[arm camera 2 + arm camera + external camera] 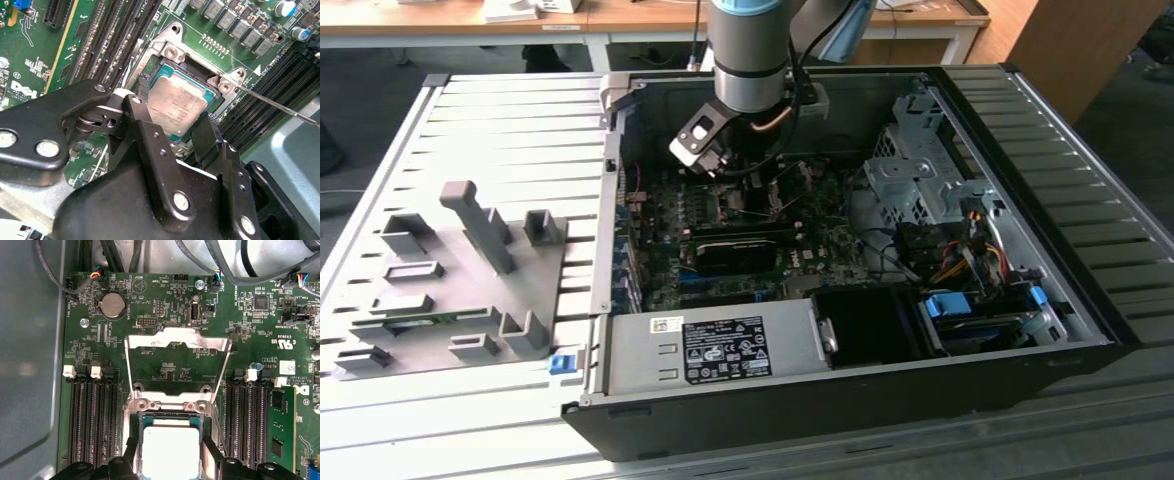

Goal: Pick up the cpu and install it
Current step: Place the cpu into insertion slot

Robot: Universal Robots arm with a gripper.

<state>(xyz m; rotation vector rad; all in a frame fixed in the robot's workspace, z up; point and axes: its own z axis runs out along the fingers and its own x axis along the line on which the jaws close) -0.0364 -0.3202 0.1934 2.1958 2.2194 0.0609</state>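
The cpu is a flat silvery square with a darker green rim. It lies level in the open socket on the green motherboard. My gripper stands straight above it, one black finger beside one edge and the other finger beside the opposite edge. In the first wrist view the cpu sits between the same two fingers of the gripper, with the socket's metal load plate swung open beyond it. In the exterior view the gripper reaches down into the computer case.
The thin socket lever sticks out beside the socket. Black memory slots flank it on both sides. The open case holds a power supply, a metal drive cage and cables. A grey tray lies at the exterior view's left.
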